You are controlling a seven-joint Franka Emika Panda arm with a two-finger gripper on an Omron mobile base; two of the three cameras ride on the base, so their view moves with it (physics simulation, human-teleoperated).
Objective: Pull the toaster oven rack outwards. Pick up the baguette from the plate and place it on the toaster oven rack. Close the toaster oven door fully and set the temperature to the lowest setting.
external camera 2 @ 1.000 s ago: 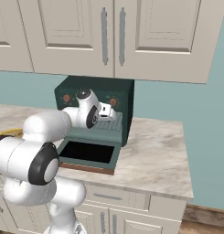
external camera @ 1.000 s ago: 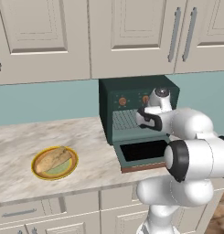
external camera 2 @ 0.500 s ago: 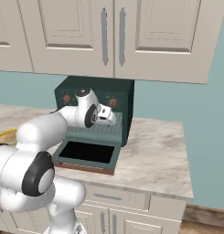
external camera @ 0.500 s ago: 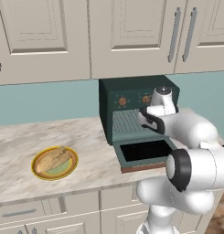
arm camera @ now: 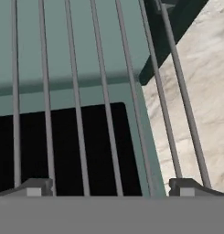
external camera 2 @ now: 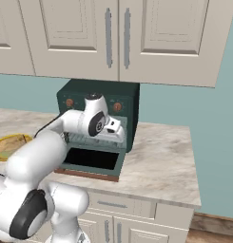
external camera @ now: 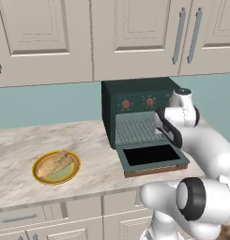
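The dark green toaster oven (external camera: 135,93) (external camera 2: 101,92) stands on the counter with its door (external camera: 151,157) (external camera 2: 92,161) folded down flat. The wire rack (external camera: 134,127) (arm camera: 103,91) sticks out of the cavity over the door. My gripper (external camera: 159,127) (external camera 2: 116,135) (arm camera: 114,188) hovers just above the rack's right part, open, its fingertips (arm camera: 38,187) wide apart with several bars running below between them. The baguette (external camera: 54,162) (external camera 2: 11,142) lies on the yellow-rimmed plate (external camera: 73,171) far left of the oven.
Marble counter (external camera: 22,140) (external camera 2: 160,156) (arm camera: 200,91) stretches on both sides of the oven. Cream wall cabinets (external camera: 135,33) hang low above it. Two orange knobs (external camera: 126,104) show on the oven's front. The door's reddish-brown handle (external camera: 156,169) lies near the counter's front edge.
The hand has shifted slightly outward and down over the rack. My elbow has swung lower and to the right. Oven, door, plate and baguette stay put.
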